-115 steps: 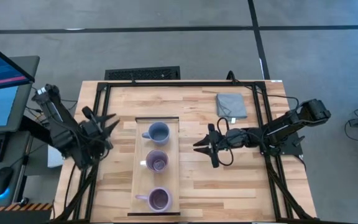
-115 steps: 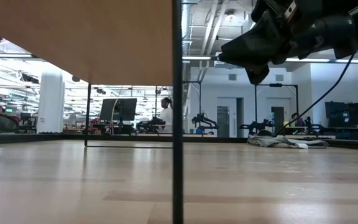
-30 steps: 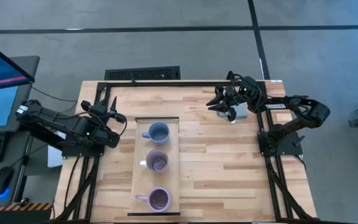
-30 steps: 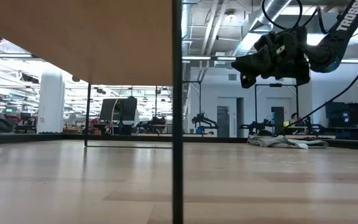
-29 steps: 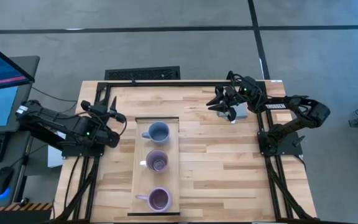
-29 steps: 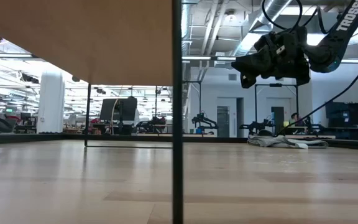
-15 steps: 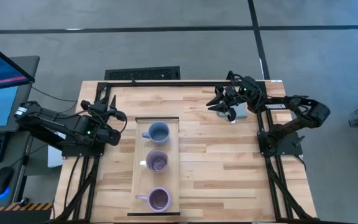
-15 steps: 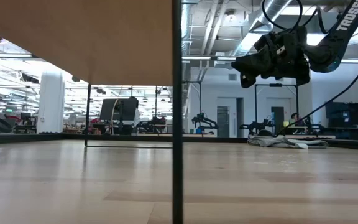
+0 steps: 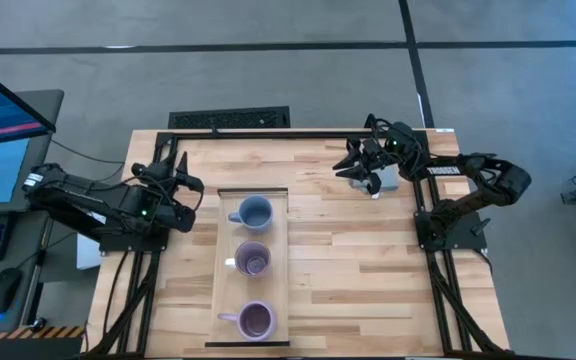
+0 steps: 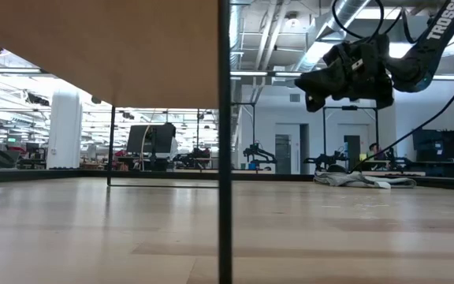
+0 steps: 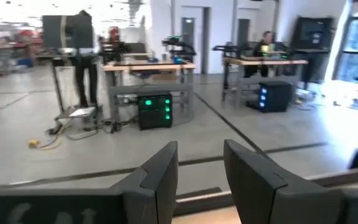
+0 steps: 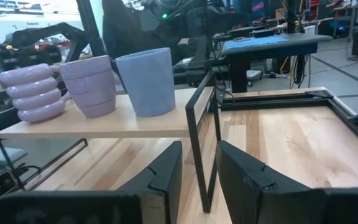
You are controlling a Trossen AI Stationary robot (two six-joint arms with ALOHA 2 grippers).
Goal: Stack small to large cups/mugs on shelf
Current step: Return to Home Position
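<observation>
The shelf (image 9: 223,300) is a pale board standing lengthwise mid-table on thin dark legs. Three mugs stand on their bases on it: a blue-grey one (image 9: 256,212) at the far end, a purple one (image 9: 254,258) in the middle and a lavender one (image 9: 256,320) at the near end. The right wrist view shows them from the side: blue-grey (image 12: 145,81), purple (image 12: 89,86), lavender (image 12: 33,93). My left gripper (image 9: 183,182) hovers open at the table's left edge, left of the blue-grey mug. My right gripper (image 9: 346,168) hovers open at the far right, pointing toward the shelf.
A grey folded cloth (image 9: 388,178) lies on the table under my right arm, also seen in the low view as a crumpled cloth (image 10: 361,180). A dark frame (image 9: 268,133) runs along the table's far edge. The shelf's thin leg (image 12: 194,155) stands in front of my right gripper.
My left gripper has turned and moved toward the far side while staying at the table's left edge. My right gripper has moved up and to the far right; the mugs have kept still.
</observation>
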